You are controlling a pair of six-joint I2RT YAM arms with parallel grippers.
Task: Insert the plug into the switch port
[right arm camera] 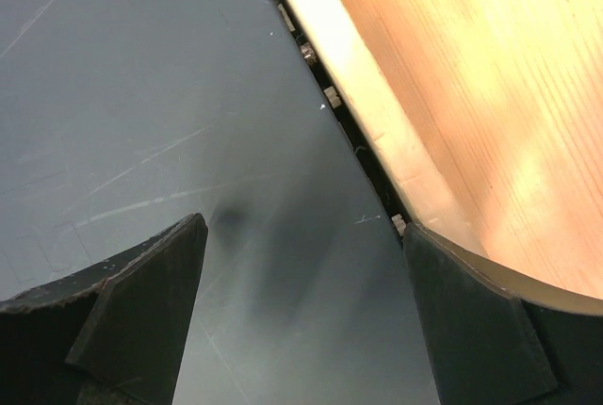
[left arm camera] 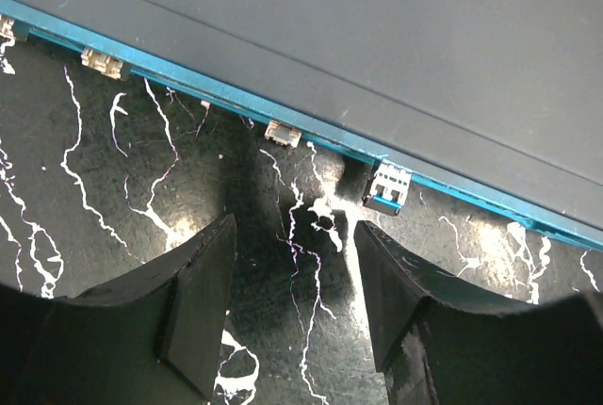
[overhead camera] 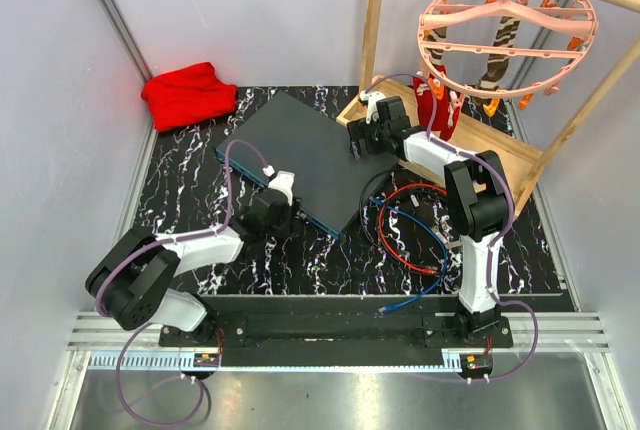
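The switch (overhead camera: pixel 300 150) is a flat dark grey box lying askew mid-table, its teal front edge (left arm camera: pixel 311 137) facing my left arm. Small clear clips and one blue-and-clear plug (left arm camera: pixel 387 188) sit along that edge; no cable shows on the plug. My left gripper (overhead camera: pixel 282 193) (left arm camera: pixel 294 235) is open and empty, just short of the edge, the plug slightly to its right. My right gripper (overhead camera: pixel 358 137) (right arm camera: pixel 303 235) is open and empty over the switch's top (right arm camera: pixel 141 94), beside the wooden tray (right arm camera: pixel 452 75). A loose blue cable end (overhead camera: pixel 385 308) lies near the front.
Red, blue and black cables (overhead camera: pixel 410 225) coil right of the switch by the right arm. The wooden tray (overhead camera: pixel 500 155) and wooden frame stand at the back right, with a pink clip hanger (overhead camera: pixel 505 20) above. A red cloth (overhead camera: pixel 188 93) lies at the back left.
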